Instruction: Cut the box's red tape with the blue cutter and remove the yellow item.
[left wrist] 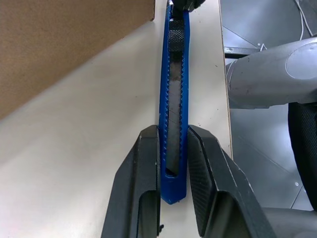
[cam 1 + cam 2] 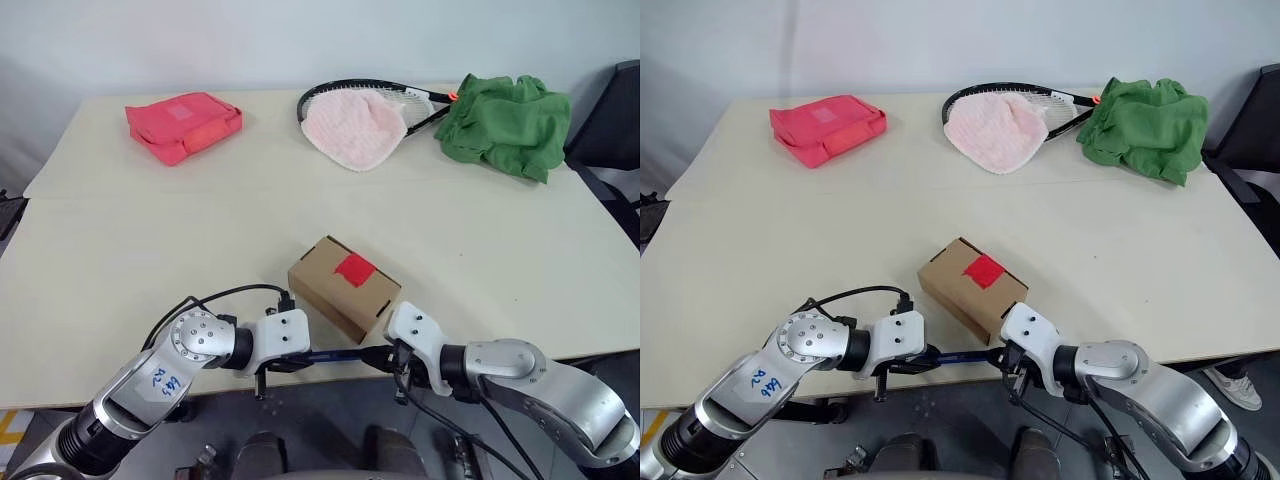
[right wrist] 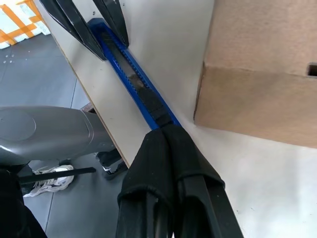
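1. The box [image 2: 343, 287] is being seen near the front edge of the table [image 2: 150, 260], flaps closed, turned at an angle to that edge.
2. The red tape [image 2: 354, 268] is being shown on the box's top face, intact as far as can be told.
3. The blue cutter [image 1: 173, 114] is being held lying along the table's front edge, just in front of the box, between the two grippers.
4. One end of the cutter is being clamped by the left gripper [image 1: 173, 148]; its two black fingers are being pressed against both sides of the blue body.
5. The other end of the cutter is being met by the right gripper [image 3: 166, 136]; its fingers are being held fully together, tips on the dark slider [image 3: 154, 106]. Whether the cutter is actually being pinched there cannot be told.
6. The yellow item is not being seen.
7. At the far side of the table, a red-pink pouch [image 2: 183, 125], a racket [image 2: 420, 103] with a pale pink cloth [image 2: 353, 127] lying over its head, and a green cloth [image 2: 505, 125] are being noted, well apart from the box.
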You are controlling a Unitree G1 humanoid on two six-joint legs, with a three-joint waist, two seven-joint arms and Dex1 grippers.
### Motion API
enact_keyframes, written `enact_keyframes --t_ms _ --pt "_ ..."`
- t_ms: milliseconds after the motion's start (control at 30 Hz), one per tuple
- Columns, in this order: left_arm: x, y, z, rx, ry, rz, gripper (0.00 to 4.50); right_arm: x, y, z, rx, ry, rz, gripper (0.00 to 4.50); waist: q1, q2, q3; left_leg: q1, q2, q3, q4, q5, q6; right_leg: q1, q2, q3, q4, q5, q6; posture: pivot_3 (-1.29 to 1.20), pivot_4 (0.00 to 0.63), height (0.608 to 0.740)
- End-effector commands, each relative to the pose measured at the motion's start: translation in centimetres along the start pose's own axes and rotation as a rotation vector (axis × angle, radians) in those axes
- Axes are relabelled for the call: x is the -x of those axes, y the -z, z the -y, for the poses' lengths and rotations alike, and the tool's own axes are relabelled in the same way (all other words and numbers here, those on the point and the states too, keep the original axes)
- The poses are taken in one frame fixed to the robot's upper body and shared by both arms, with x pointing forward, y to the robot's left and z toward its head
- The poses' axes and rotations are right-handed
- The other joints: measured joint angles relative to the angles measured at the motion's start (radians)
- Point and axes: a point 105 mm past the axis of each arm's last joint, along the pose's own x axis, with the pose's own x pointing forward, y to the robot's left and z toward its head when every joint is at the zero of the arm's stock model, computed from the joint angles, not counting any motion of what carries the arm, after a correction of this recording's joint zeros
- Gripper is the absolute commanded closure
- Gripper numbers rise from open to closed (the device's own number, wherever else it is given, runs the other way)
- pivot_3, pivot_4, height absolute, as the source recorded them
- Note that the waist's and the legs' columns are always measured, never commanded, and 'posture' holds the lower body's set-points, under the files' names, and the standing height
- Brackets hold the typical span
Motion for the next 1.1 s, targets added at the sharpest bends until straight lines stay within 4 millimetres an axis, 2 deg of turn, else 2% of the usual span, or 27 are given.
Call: enact_keyframes --t_ms 33,300,633,1100 --pt "-0.3 0.2 0.5 0.007 0.025 -0.016 4.05 -0.5 0.7 0.0 -0.025 -0.001 -0.033 4.44 0.0 0.0 -0.001 0.0 0.0 0.0 0.0 0.0 0.0 0.0 0.0 0.0 0.0 0.0 0.0 0.0 0.15 0.74" --pt "-0.4 0.1 0.4 -0.009 0.03 -0.02 4.05 -1.1 0.4 -0.3 -0.033 -0.012 -0.027 4.5 0.0 -0.002 -0.004 0.0 0.0 0.0 0.0 0.0 0.0 0.0 0.0 0.0 0.0 0.0 0.0 0.0 0.15 0.74" --pt "-0.4 0.0 0.3 -0.02 0.032 -0.022 4.05 -1.5 1.0 -0.5 -0.055 -0.028 -0.06 4.5 -0.001 -0.004 -0.006 0.0 0.0 0.0 0.0 0.0 0.0 0.0 0.0 0.0 0.0 0.0 0.0 0.0 0.15 0.74" --pt "-0.9 -0.3 0.4 -0.025 0.049 -0.012 4.05 -3.3 -0.3 -0.8 -0.054 -0.07 -0.033 4.5 0.001 -0.004 -0.007 0.001 0.0 0.0 0.0 0.0 0.0 0.001 0.0 0.0 0.0 0.0 -0.001 0.0 0.15 0.74"
